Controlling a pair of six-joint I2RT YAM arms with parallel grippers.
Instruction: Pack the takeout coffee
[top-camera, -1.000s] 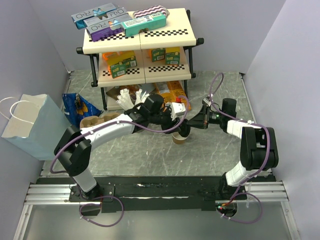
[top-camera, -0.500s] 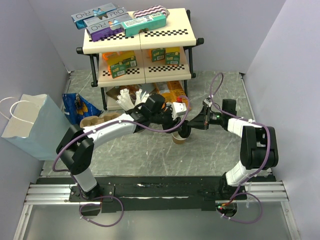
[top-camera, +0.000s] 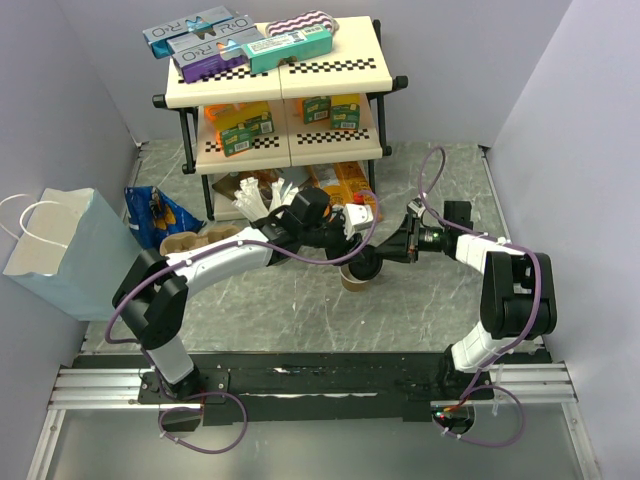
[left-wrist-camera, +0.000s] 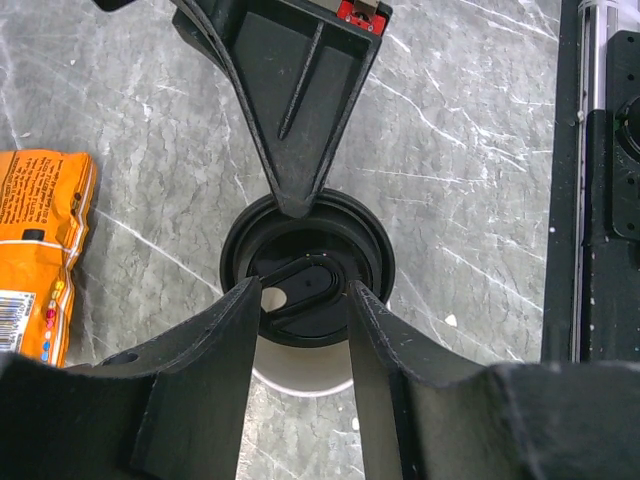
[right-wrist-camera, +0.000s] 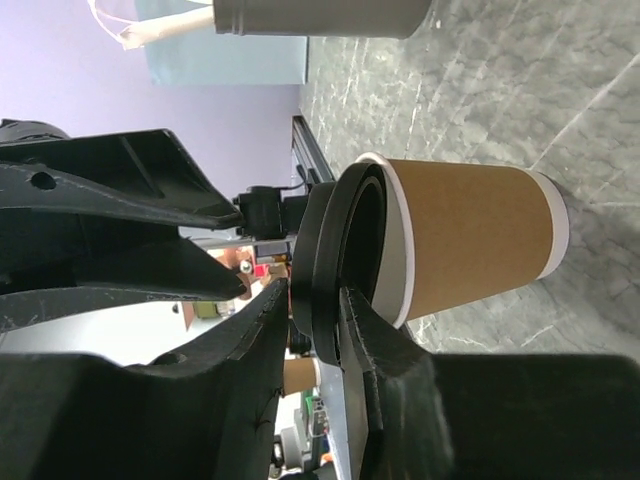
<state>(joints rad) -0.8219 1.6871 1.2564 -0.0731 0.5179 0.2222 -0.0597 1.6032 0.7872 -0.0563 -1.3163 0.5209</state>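
Takeout coffee (top-camera: 356, 270) stands upright on the grey marble surface (top-camera: 300, 310), in the middle, between the two arms. Its black lid (right-wrist-camera: 310, 250) is not fully seated: in the right wrist view the lid sits tilted, and a gap shows between it and the white rim of the cup (right-wrist-camera: 470, 240).

The right tool (right-wrist-camera: 315, 290) has its two fingers on either side of the lid's edge; whether they really pinch it, I cannot tell. The left tool (left-wrist-camera: 303, 293) hangs over the near part of the lid with its fingers apart, holding nothing.

I see three risks. If the right tool pulls away while the lid is only half on, the lid may come off with it or spring up. If the left tool presses down off-centre, the light cup can tip, because nothing grips its body. A crooked lid pressed hard may also bend the paper rim.
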